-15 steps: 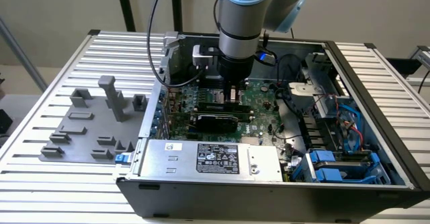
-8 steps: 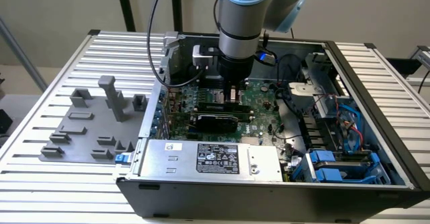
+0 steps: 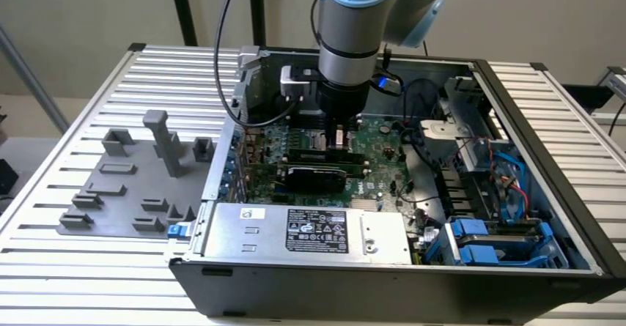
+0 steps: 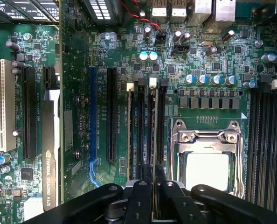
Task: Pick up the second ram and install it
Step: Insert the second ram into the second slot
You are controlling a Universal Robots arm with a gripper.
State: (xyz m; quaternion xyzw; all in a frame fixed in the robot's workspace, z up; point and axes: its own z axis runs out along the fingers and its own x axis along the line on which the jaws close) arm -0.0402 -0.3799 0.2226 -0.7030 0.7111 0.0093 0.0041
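While the arm [image 3: 357, 40] is reaching straight down into the open computer case [image 3: 547, 216], the fingers [image 4: 153, 186] are sitting low over the motherboard [image 4: 78, 84], just on the exterior view's near side of the CPU socket [image 4: 207, 161]. Seen from the wrist, the two fingertips [image 4: 145, 175] are pinching close together, with the second ram [image 4: 152, 126] running between them as a thin green strip seen edge-on. The strip is standing upright in one of the memory slots, reaching away from the fingers to a white latch [image 4: 152, 82] at its far end. A neighbouring slot [image 4: 130, 133] with its own white latch is lying just beside it, away from the socket. So the fingers are clenching on the stick at its near end, and the stick is lining up with its slot; whether it is fully seated I cannot tell.

In the exterior view, the case is lying open on the slatted bench [image 3: 78, 165]. A graphics card [image 3: 315, 173] is sitting across the board nearer the camera than the fingers. Grey fixture blocks [image 3: 146, 172] are standing on the bench to that view's left of the case, well apart from the fingers. A silver power supply [image 3: 308, 231] is occupying the near side of the case.
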